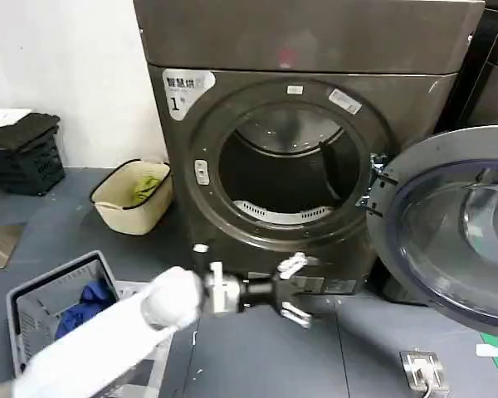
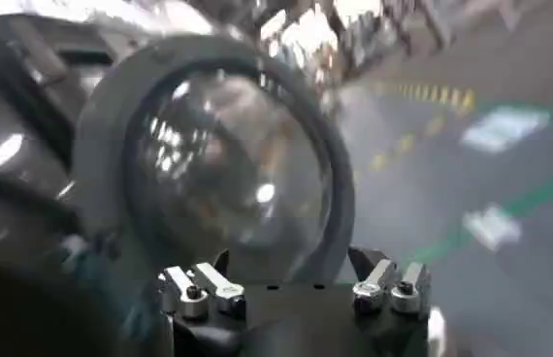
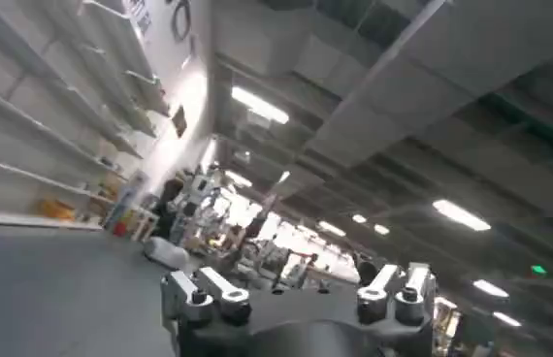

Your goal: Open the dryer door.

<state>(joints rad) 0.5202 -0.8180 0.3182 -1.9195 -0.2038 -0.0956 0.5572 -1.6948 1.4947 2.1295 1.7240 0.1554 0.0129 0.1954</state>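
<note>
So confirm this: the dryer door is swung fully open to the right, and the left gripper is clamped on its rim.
Not quite. In the head view the dryer door is swung open to the right, but the left gripper hangs low in front of the machine, jaws open, apart from the door's rim.

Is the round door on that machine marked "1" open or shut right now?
Open. The dryer door is swung wide to the right on its hinge, leaving the drum opening uncovered. The left hand hangs empty, fingers apart, below the opening.
</note>
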